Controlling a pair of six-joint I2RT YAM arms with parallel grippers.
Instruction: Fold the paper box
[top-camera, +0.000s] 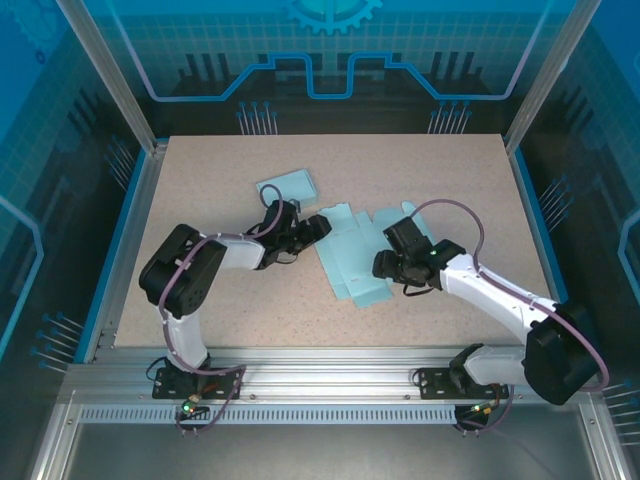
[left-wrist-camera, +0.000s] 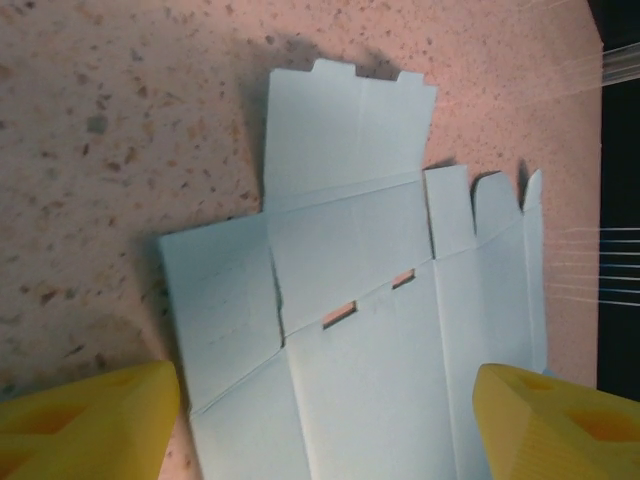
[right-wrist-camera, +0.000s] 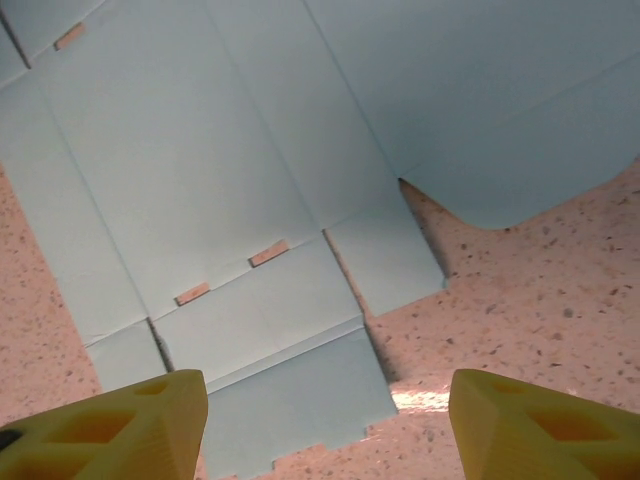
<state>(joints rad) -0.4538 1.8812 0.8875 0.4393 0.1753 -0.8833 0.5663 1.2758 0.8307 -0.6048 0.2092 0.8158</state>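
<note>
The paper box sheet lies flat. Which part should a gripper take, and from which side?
An edge flap, not a middle panel: the paper box sheet lies flat on the table, so a panel cannot be pinched. In the left wrist view the small rounded flaps at its right edge seem lifted, with shadows beside them. Probably slide in low from that edge.

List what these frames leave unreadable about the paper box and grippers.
- Top external: the flat pale-blue paper box blank is partly covered by the right gripper, and its creases are too small to read.
- Left wrist: the blank's near edge is cut off at the frame bottom, by the left gripper.
- Right wrist: the blank runs off the top and side edges.
</note>
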